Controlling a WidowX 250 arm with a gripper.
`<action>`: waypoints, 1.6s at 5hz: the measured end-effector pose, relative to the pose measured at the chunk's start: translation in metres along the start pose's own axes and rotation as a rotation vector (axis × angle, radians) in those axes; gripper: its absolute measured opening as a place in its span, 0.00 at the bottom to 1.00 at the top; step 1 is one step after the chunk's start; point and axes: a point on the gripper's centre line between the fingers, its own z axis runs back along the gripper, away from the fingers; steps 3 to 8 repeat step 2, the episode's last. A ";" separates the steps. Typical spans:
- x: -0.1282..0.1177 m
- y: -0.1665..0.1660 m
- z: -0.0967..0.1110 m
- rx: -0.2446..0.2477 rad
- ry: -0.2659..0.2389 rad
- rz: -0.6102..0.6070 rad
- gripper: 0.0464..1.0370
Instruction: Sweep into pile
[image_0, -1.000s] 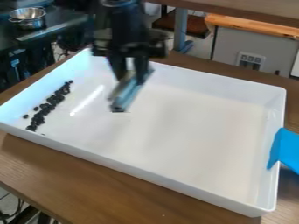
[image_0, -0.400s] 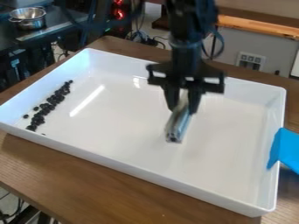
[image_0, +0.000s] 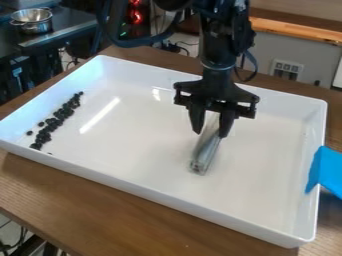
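Dozens of small dark pellets (image_0: 65, 112) lie at roughly ten o'clock from the centre of the white tray (image_0: 174, 204), strung out in a narrow band whose far end points toward one o'clock and whose near end points toward seven. A few strays sit just beside the band on its nine o'clock side. Over the tray, a little to the three o'clock side of centre, the black tool (image_0: 210, 134) hangs with its two fingers clamped on a grey bar (image_0: 206, 152), which slants down toward half past six; whether its lower end touches the tray floor I cannot tell. In the last second the arm has carried the bar across from the eleven o'clock part of the tray to this spot, lately dipping a little, while the pellets have kept their layout. That shift gathered nothing: the bar now stands well apart from them, and they form more of a streak than a compact pile. To tighten it, the bar would likely have to go back and push along the band from one end, with some risk of scattering the strays. Farther out, blue material (image_0: 325, 172) hangs over the rim just past three o'clock, and the wooden counter (image_0: 127, 215) carries the tray.
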 end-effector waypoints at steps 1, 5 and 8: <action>0.003 0.010 0.007 -0.025 0.050 0.003 0.87; 0.017 0.019 0.039 -0.076 0.081 0.031 0.97; 0.017 0.019 0.039 -0.076 0.081 0.031 0.97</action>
